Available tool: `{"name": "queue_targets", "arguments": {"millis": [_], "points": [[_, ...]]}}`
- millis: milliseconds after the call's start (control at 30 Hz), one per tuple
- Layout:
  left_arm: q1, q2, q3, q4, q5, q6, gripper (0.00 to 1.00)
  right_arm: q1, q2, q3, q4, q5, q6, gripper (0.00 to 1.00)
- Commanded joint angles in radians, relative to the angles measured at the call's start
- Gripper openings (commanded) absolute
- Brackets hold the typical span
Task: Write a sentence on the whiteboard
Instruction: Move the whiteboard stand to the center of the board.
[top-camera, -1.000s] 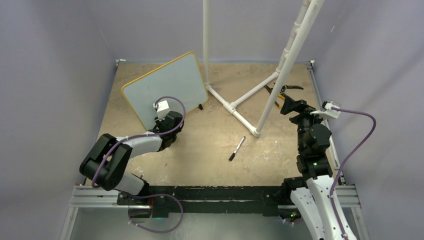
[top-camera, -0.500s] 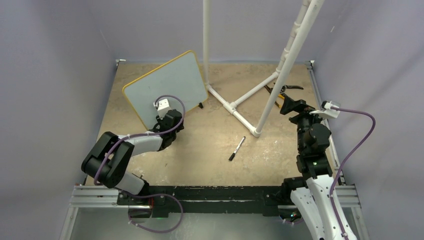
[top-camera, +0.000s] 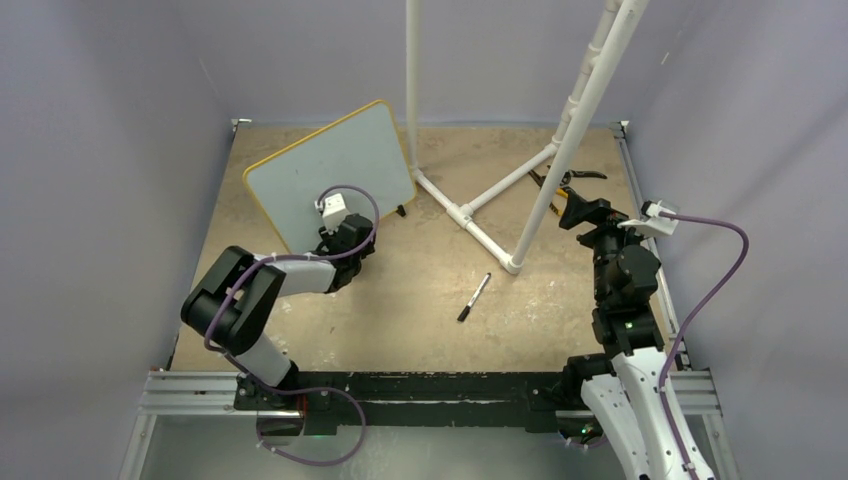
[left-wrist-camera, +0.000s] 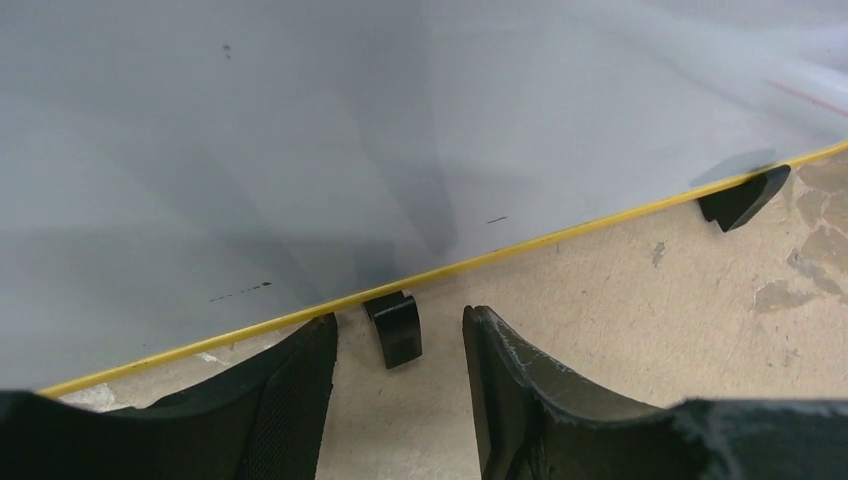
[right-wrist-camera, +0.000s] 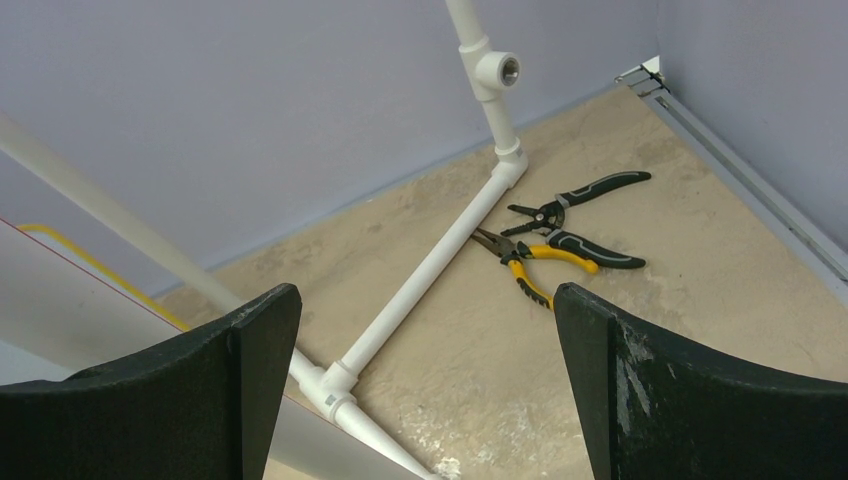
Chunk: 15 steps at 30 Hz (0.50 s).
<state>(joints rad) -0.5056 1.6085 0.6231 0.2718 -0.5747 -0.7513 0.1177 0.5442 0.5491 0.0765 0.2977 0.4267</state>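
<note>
Count: one whiteboard, one pen, two pairs of pliers, one white pipe frame, two arms.

The whiteboard stands on the far left of the surface, on its black feet and leaning back. Its long axis runs from near-left to far-right, and its face is turned toward the near right. The wrist view shows two feet under the yellow lower edge and a few small dark specks on the face.

Left claw: released, fingers apart, low against the board's lower edge. One foot sits between the fingertips; no contact with either finger is visible.

Right claw: released, fingers wide apart and holding nothing, raised at the right side of the surface.

The pen lies flat between the arms, near the closest corner of the pipe frame. The yellow-handled pliers and black-handled pliers lie crossed at the far right, beside a frame pipe.
</note>
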Motion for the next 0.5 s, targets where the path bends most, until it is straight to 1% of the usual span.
{"name": "queue_targets", "arguments": {"millis": [0,100,233,367,467], "points": [[0.003,0.022,0.029,-0.007,-0.08,-0.019,0.47,-0.001,0.004,-0.001,0.036,0.003,-0.009,0.99],[0.004,-0.004,0.025,-0.042,-0.142,-0.011,0.43,-0.002,0.006,0.001,0.039,0.003,-0.011,0.99],[0.02,-0.062,-0.007,-0.063,-0.19,-0.003,0.41,-0.002,0.011,-0.001,0.04,0.001,-0.011,0.99],[0.052,-0.102,-0.04,-0.045,-0.176,0.004,0.38,-0.001,0.012,-0.003,0.042,-0.002,-0.011,0.99],[0.055,-0.094,-0.029,-0.03,-0.154,0.027,0.38,-0.001,0.013,-0.005,0.043,-0.005,-0.011,0.99]]}}
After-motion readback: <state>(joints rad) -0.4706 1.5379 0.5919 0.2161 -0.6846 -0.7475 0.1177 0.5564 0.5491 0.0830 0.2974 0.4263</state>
